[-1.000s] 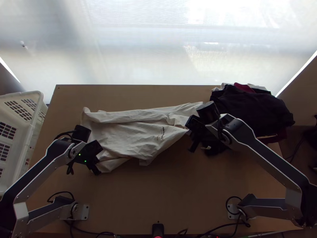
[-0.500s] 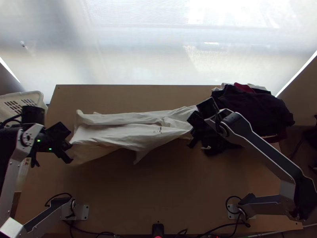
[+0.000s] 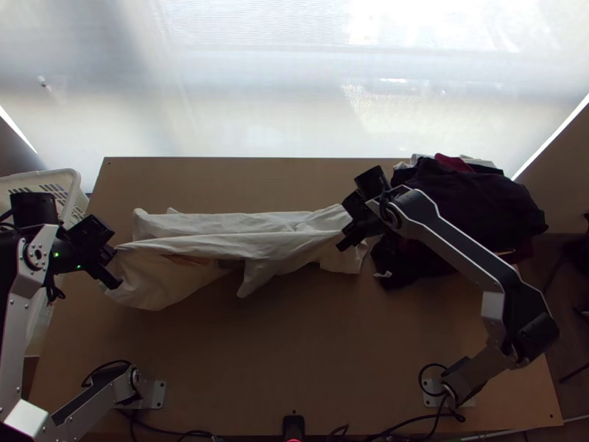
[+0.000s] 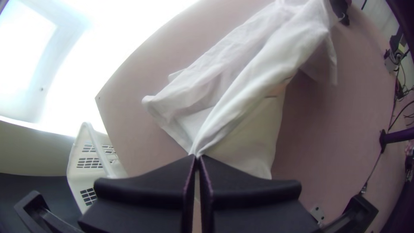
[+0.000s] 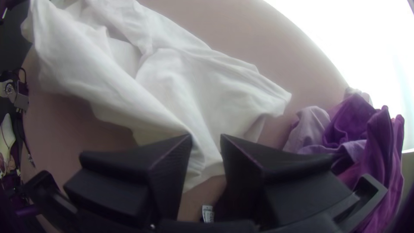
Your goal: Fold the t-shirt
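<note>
The white t-shirt (image 3: 213, 247) lies stretched across the table, bunched lengthwise, its left end raised. My left gripper (image 3: 110, 269) is over the table's left edge. In the left wrist view, the left gripper (image 4: 197, 157) is shut on a gathered edge of the t-shirt (image 4: 254, 82), whose folds run out from the fingertips. My right gripper (image 3: 345, 234) stands at the t-shirt's right end. From the right wrist, the right gripper (image 5: 206, 137) is open, with part of the t-shirt (image 5: 168, 82) between and beyond its parted fingers.
Dark and red clothes (image 3: 464, 199) are heaped at the table's back right, beside the right gripper. A white plastic basket (image 3: 70, 184) stands off the left edge, behind the left arm. Bare wood (image 3: 294, 346) shows along the near side.
My left gripper has moved left, and the t-shirt's left part is now drawn out with it. The right gripper has shifted slightly back; cloth now hangs below and right of it.
</note>
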You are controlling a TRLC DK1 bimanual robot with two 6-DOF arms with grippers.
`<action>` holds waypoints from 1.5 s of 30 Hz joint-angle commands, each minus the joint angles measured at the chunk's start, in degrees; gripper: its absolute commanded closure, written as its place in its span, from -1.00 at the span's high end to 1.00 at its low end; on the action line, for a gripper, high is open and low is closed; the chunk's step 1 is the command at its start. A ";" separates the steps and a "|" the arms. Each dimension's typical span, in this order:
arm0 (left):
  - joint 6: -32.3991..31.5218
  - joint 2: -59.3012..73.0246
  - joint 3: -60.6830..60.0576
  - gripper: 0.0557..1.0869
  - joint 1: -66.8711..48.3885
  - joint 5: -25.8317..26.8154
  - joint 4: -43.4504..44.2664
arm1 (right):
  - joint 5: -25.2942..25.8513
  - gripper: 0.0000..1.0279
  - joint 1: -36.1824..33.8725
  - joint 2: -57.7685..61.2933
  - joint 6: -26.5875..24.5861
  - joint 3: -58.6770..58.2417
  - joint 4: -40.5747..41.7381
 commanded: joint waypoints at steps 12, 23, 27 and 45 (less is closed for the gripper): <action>1.13 5.45 -4.83 -0.92 -2.59 -1.16 9.43 | -0.13 0.77 9.05 0.47 1.68 8.92 -12.91; 7.54 7.29 -3.24 -0.92 4.97 -1.16 12.24 | 1.71 0.77 19.16 2.05 1.51 3.65 -9.39; 8.51 9.67 -1.22 -0.92 6.37 -1.07 12.24 | 11.56 0.77 25.84 2.67 -2.62 -2.94 -1.04; 7.72 9.84 -1.57 -0.92 6.28 -1.07 12.15 | 29.57 0.68 32.69 3.28 -14.75 -14.72 25.59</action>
